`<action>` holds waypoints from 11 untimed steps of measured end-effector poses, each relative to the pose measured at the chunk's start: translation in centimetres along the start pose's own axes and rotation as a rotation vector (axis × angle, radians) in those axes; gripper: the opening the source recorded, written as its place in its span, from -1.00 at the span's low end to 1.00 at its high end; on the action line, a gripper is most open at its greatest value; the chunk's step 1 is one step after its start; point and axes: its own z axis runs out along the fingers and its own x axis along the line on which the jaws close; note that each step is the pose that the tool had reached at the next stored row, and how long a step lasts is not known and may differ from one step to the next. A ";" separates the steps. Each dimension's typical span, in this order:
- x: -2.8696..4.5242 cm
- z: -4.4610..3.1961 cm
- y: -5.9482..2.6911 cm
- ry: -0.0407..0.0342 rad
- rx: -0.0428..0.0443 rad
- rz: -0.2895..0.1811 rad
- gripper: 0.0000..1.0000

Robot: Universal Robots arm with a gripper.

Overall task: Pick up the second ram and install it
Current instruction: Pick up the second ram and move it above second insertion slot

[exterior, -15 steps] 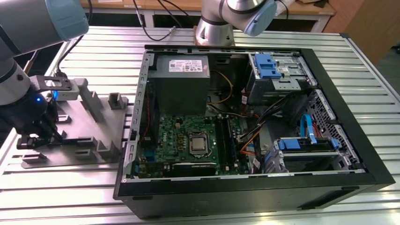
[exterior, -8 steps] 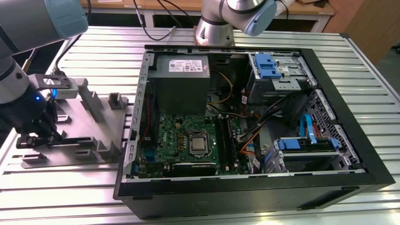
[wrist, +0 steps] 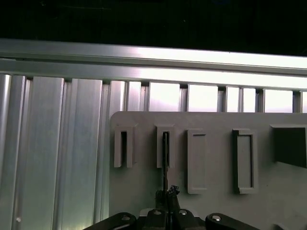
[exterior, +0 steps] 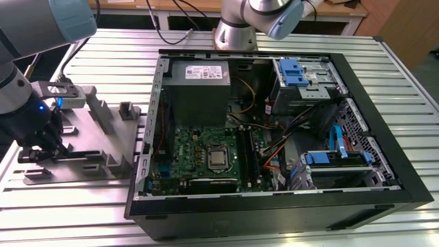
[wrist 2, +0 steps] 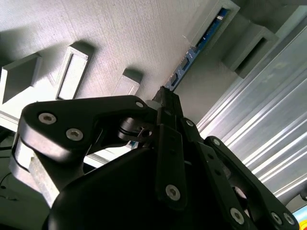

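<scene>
Held black gripper [exterior: 41,151] low over grey plastic holder tray [exterior: 77,174], near ribbed metal desk [exterior: 69,216] edge at exterior view's left. Pinched slim blue second ram [wrist: 165,155] with jaws seemingly clenched; stood edge-up in tray slot, thin edge offered for grasp.

Silver-grey jointed robot arm with pale blue joint caps [exterior: 28,25] is reaching in at the exterior view's left, with its base column [exterior: 237,31] standing at the top of that view. The black wrist section [exterior: 28,121] is pointing downward, and a small blue light is glowing on it. The black two-finger linkage gripper [exterior: 42,150] is hanging low, tips down. In both wrist views the gripper [wrist 2: 165,99] [wrist: 168,192] is showing its fingers pressed close together, pinching the second ram [wrist: 165,158], a slim dark board standing on edge.
</scene>
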 end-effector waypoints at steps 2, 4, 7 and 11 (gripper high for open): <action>-0.01 -0.05 0.00 0.0001 -0.0002 0.000 -0.76; -0.02 -0.37 0.02 0.0002 -0.0002 0.000 -0.76; -0.04 -0.95 0.04 0.0001 -0.0001 0.000 -0.76; -0.07 -1.95 0.07 0.0000 0.0000 0.000 -0.76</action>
